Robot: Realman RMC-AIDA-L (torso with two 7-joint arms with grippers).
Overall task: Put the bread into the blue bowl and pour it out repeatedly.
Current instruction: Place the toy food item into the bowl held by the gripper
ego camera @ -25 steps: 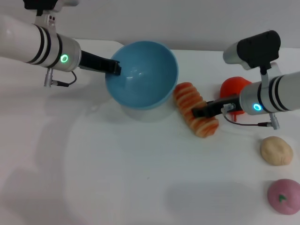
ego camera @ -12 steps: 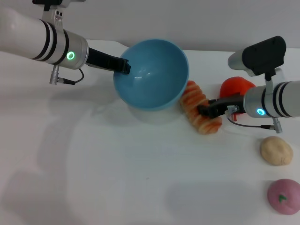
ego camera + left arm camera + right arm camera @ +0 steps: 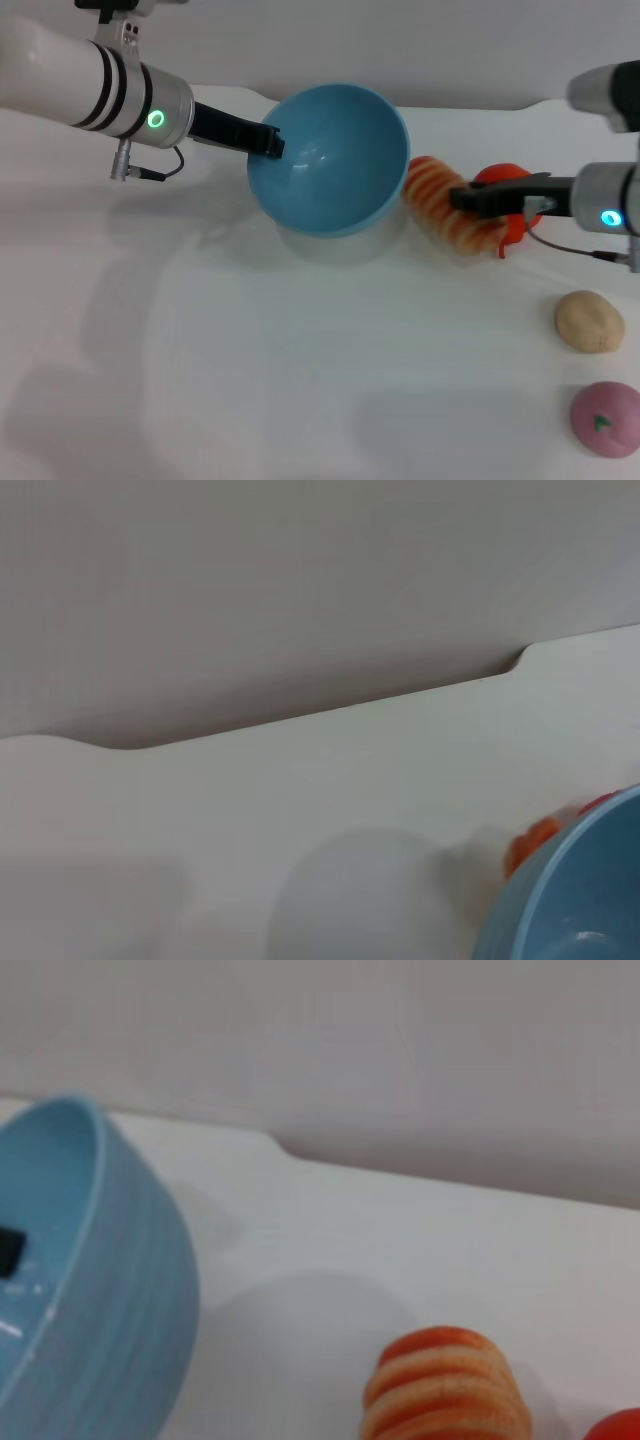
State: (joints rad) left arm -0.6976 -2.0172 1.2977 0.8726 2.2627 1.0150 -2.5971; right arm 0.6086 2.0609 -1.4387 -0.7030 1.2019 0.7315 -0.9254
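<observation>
Left end effector (image 3: 268, 141) clamped on rim of blue bowl (image 3: 330, 160), tilted, lifted off bench (image 3: 250, 350). Right end effector (image 3: 462, 199) clenched around bread (image 3: 445, 205) (just beside bowl).

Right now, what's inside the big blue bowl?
The round light blue bowl looks empty: just its glossy inside and the left gripper on its rim. The striped orange-and-cream bread is outside, in the right gripper.
</observation>
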